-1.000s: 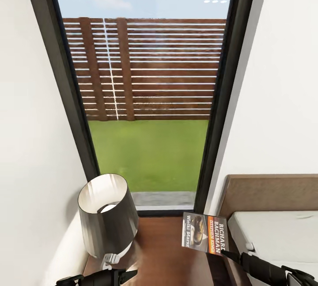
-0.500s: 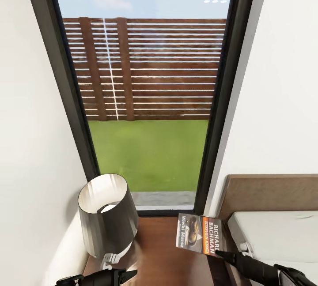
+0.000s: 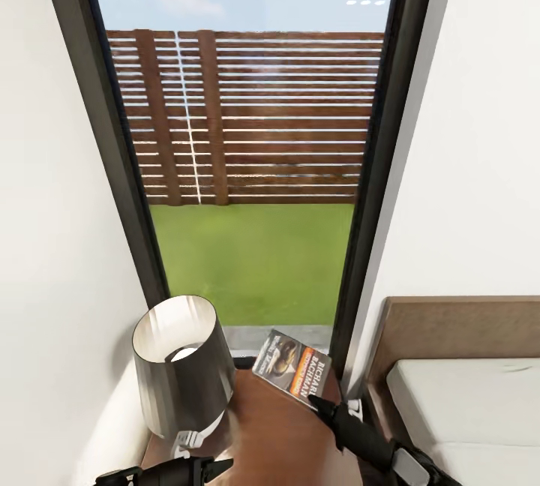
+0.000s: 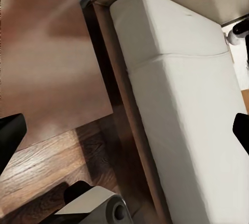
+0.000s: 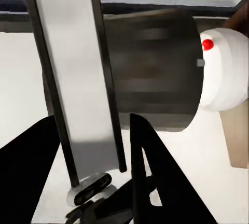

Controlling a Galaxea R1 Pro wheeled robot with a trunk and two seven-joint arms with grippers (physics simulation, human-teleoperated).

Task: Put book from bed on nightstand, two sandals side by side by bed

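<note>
right tool (image 3: 315, 398) gripping tilted book (image 3: 291, 363)

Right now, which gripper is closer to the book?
Right. The right gripper holds the book by its edge above the nightstand. The left gripper sits lower, by the lamp base, apart from it.

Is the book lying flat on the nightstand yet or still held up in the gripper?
Held up: the book is tilted over the nightstand, with the right gripper at its lower edge.
</note>
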